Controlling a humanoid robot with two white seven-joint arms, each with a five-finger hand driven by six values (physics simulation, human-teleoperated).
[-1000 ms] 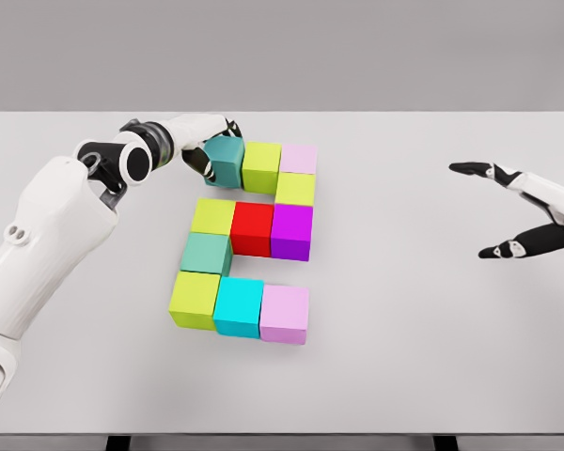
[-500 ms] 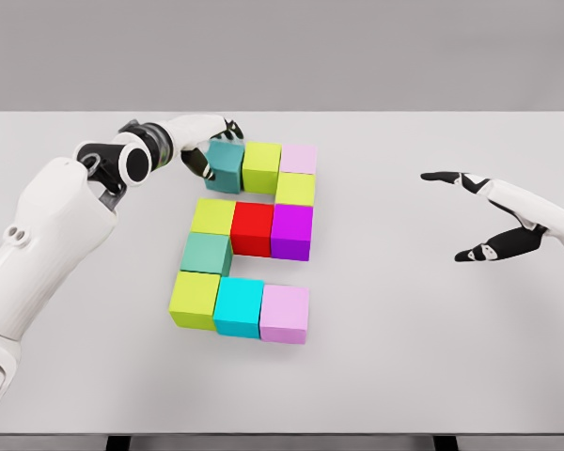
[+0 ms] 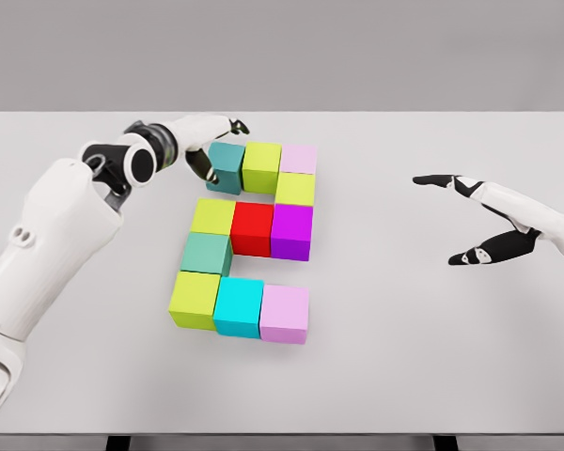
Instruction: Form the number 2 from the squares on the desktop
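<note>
Since the left hand has loosened off the teal block, which now rests on the bench just beneath its fingers, closing the top row, the 2 looks complete; right hand drifted inward, fingers spread, empty.

The left arm reaches in from the lower left, elbow bent, forearm angled toward the far side. The left hand has its fingers loosely spread. The right hand hovers open at the right, thumb and fingers apart.
</note>
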